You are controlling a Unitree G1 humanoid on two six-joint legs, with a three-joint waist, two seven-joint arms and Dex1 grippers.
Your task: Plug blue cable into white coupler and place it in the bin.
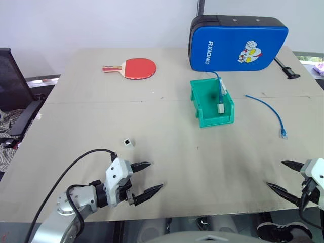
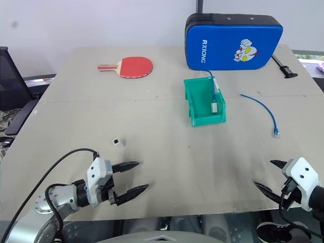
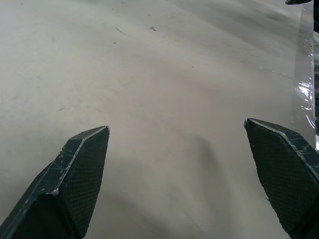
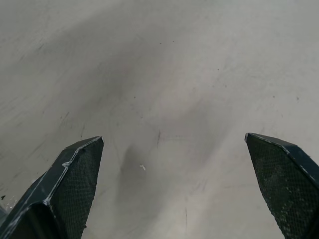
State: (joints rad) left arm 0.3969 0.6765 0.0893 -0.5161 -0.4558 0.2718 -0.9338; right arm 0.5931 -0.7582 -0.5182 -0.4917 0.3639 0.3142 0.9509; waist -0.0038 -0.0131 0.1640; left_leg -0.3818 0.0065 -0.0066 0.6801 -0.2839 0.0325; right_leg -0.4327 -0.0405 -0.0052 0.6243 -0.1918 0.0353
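The short blue cable lies loose on the table right of the bin, its clear plug toward the front. A tiny white coupler stands on the table's left half, a little beyond my left gripper. That gripper hovers open and empty near the front edge. At the front right corner my right gripper is open too, well short of the cable. The green bin stands mid-table and holds a second blue cable with a grey-white block.
A big blue padded case stands at the back behind the bin. A red table tennis paddle lies at the back left. A black tool rests at the far right edge. A black chair is off the table's left side.
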